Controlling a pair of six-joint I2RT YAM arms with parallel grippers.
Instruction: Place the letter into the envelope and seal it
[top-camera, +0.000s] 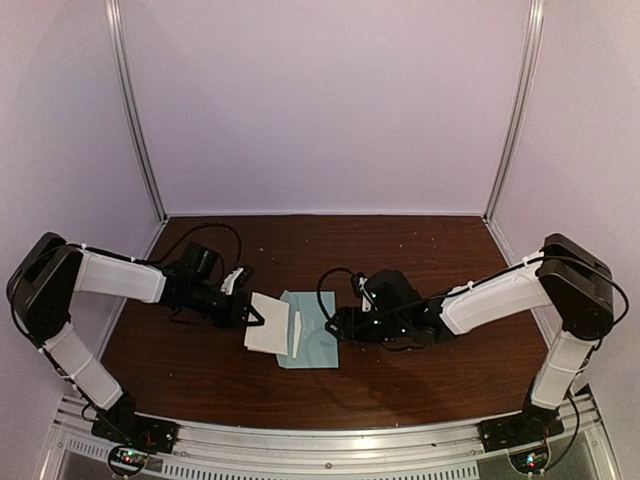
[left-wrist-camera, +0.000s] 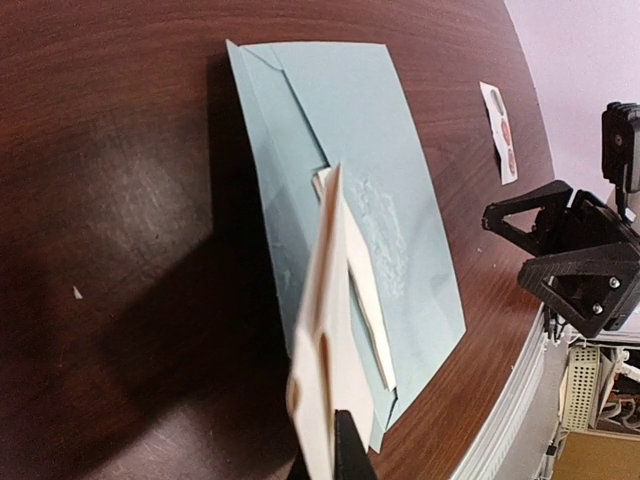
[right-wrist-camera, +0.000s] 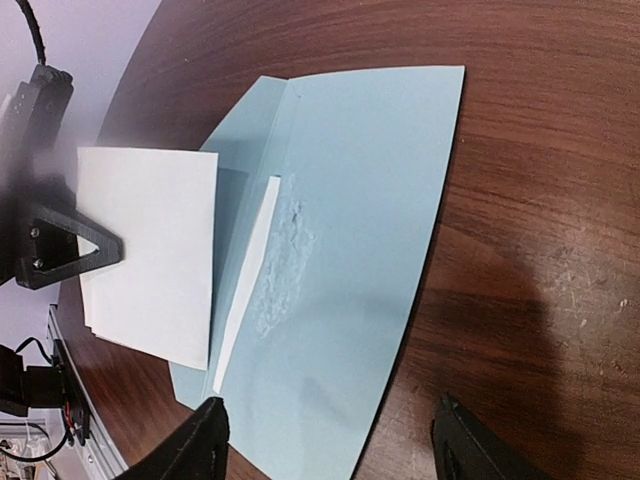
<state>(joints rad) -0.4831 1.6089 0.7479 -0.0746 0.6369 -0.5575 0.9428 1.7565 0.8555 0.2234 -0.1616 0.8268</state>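
The light blue envelope (top-camera: 316, 347) (right-wrist-camera: 350, 230) (left-wrist-camera: 350, 130) lies flat on the brown table, its flap side toward the left arm. A narrow white strip (right-wrist-camera: 246, 280) (left-wrist-camera: 372, 318) lies along its opening. My left gripper (top-camera: 250, 312) (left-wrist-camera: 322, 456) is shut on the folded cream-white letter (top-camera: 268, 325) (right-wrist-camera: 150, 250) (left-wrist-camera: 325, 330). The letter hangs edge-on above the flap side of the envelope. My right gripper (top-camera: 335, 325) (right-wrist-camera: 330, 450) is open, low over the envelope's opposite edge. One fingertip sits on either side of that edge, and nothing is between them.
A small white sticker strip with red dots (left-wrist-camera: 500, 132) lies on the table (top-camera: 420, 260) beyond the envelope. The two grippers face each other closely across the envelope. The table's metal front rail (top-camera: 330, 432) runs well in front of the envelope's near edge.
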